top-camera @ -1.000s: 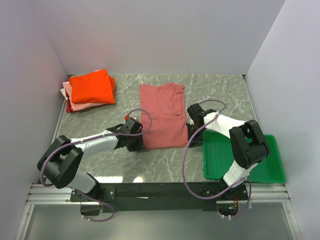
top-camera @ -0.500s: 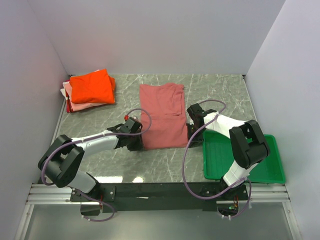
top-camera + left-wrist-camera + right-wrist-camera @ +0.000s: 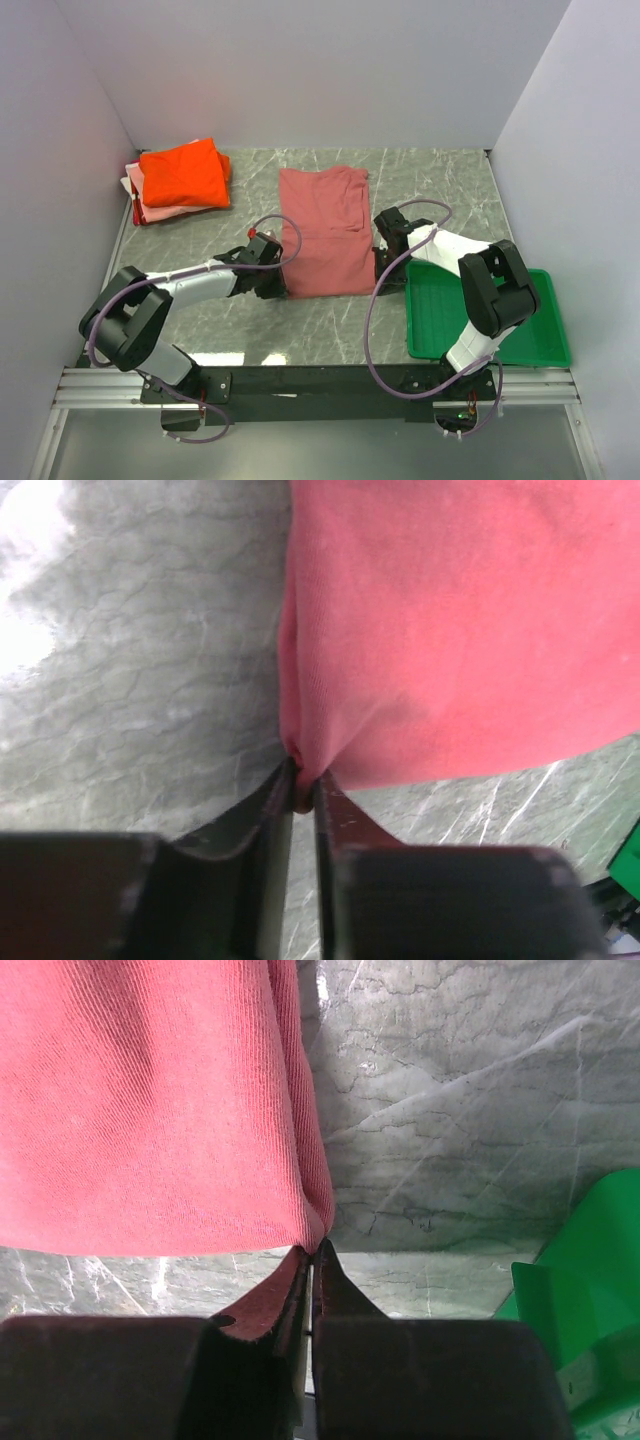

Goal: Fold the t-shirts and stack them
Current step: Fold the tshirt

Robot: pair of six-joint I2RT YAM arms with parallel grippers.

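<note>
- The brick-red t-shirt (image 3: 323,232) is lying flat in the middle of the table (image 3: 440,190). It's folded into a long narrow strip that runs from the far side toward the arms.
- Left gripper (image 3: 303,790) is at the shirt's near-left corner. Its jaws are pinched nearly together with a little nub of red fabric clamped between the tips.
- Right gripper (image 3: 312,1255) is doing the same thing at the near-right corner, with the jaws squeezed onto the folded edge of the cloth.
- Both corners sit low, right by the marble surface.
- Over in the far-left corner there's a folded bright orange t-shirt (image 3: 183,172) sitting on top of the pale pink t-shirts (image 3: 150,211), well apart from the red one.
- The green tray (image 3: 487,315) is at the near right, just beside the right arm.
</note>
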